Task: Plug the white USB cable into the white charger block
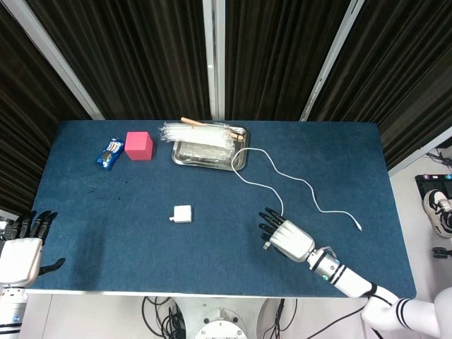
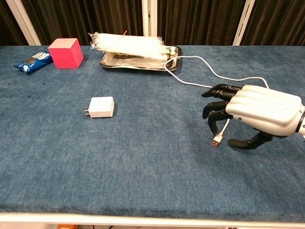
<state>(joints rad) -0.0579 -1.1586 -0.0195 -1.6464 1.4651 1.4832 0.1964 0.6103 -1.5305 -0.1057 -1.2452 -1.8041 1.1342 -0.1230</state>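
The white charger block (image 1: pixel 183 214) (image 2: pixel 100 107) lies alone on the blue cloth, prongs pointing left. The white USB cable (image 1: pixel 272 171) (image 2: pixel 190 82) snakes from the tray toward the front, and its USB plug (image 1: pixel 267 246) (image 2: pixel 217 141) rests on the cloth. My right hand (image 1: pixel 286 236) (image 2: pixel 252 112) hovers palm down right over the plug end. Its dark fingers (image 2: pixel 217 102) are spread and bent over the cable, the thumb low beside it, holding nothing. My left hand (image 1: pixel 21 247) hangs open off the table's front left corner and does not show in the chest view.
A metal tray (image 1: pixel 209 157) (image 2: pixel 138 63) holding a clear plastic packet (image 1: pixel 201 133) (image 2: pixel 126 44) stands at the back middle. A pink cube (image 1: pixel 139 145) (image 2: pixel 66 52) and a blue snack packet (image 1: pixel 109 152) (image 2: pixel 32 60) lie at the back left. The cable's small far end (image 1: pixel 361 227) lies right.
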